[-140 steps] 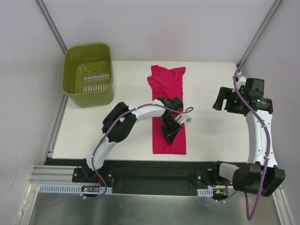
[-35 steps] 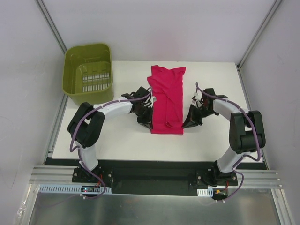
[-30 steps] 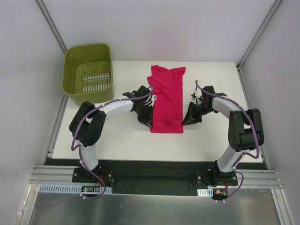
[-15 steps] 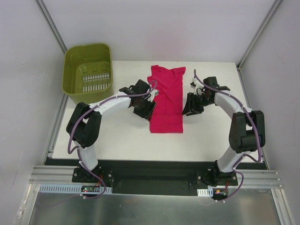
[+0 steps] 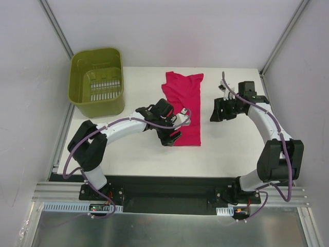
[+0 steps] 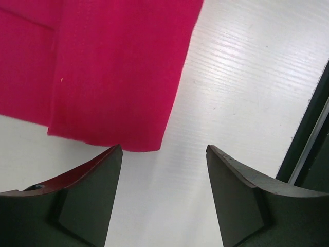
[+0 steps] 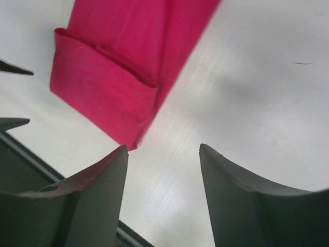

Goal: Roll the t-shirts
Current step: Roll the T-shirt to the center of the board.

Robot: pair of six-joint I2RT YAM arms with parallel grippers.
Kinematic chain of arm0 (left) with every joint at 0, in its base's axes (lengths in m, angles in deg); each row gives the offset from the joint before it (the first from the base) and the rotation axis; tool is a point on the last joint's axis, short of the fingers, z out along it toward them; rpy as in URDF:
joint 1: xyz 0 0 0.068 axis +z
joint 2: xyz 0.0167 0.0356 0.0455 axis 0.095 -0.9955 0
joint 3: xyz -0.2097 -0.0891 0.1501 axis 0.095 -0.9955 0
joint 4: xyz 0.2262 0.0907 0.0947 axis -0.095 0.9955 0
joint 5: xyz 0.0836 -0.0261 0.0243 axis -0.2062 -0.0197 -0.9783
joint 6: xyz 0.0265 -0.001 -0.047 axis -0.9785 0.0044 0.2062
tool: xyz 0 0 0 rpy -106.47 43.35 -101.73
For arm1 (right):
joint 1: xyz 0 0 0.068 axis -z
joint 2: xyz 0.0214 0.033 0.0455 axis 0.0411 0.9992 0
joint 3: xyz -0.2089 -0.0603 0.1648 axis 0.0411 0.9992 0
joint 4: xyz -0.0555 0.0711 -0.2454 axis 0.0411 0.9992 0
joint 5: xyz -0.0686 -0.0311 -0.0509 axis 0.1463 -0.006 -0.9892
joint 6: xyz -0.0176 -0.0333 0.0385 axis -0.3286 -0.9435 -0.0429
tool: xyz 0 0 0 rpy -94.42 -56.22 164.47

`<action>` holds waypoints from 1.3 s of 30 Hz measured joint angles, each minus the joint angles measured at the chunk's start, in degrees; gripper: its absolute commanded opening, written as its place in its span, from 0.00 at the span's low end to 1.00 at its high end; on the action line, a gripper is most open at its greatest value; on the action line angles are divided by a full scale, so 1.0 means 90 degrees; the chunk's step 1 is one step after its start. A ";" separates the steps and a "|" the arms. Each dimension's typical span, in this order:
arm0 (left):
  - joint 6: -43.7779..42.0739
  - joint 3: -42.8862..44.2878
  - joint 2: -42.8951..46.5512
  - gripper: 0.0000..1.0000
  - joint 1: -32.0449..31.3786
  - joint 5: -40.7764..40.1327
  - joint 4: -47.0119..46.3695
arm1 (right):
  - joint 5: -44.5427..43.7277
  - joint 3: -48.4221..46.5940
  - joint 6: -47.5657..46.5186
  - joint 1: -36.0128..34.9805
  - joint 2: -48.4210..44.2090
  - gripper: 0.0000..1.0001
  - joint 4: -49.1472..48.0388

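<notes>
The magenta t-shirt (image 5: 184, 100) lies on the white table as a long narrow strip, its near end folded up once into a short flap (image 7: 103, 92). My left gripper (image 5: 172, 136) hovers at the strip's near left corner, open, with only bare table between its fingers (image 6: 164, 149); the shirt's near edge (image 6: 113, 77) lies just beyond the fingertips. My right gripper (image 5: 215, 110) is off the shirt's right side, apart from it and open (image 7: 163, 148), with nothing in it.
A green slotted basket (image 5: 97, 105) stands at the table's far left corner. The black rail (image 6: 313, 139) runs along the table's near edge. White walls close in behind and at both sides.
Both grippers opened and let go of the shirt's folded near end. The left moved toward the near corner; the right drew back to the right and farther away. The flap stays folded.
</notes>
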 measured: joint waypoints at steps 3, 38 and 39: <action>-0.0610 -0.0245 0.0051 0.68 -0.0151 0.0032 -0.0267 | -0.0282 -0.0058 -0.0112 0.0406 -0.0197 0.74 -0.0129; -0.1183 0.0454 -0.1413 0.00 -0.0063 0.0833 -0.0260 | -0.0896 0.3492 -0.3852 -0.0877 -0.4034 0.76 -0.1639; -0.1090 0.0617 -0.1506 0.00 0.0046 0.1056 -0.0083 | -0.0874 0.3623 -0.4044 -0.1061 -0.4112 0.76 -0.1649</action>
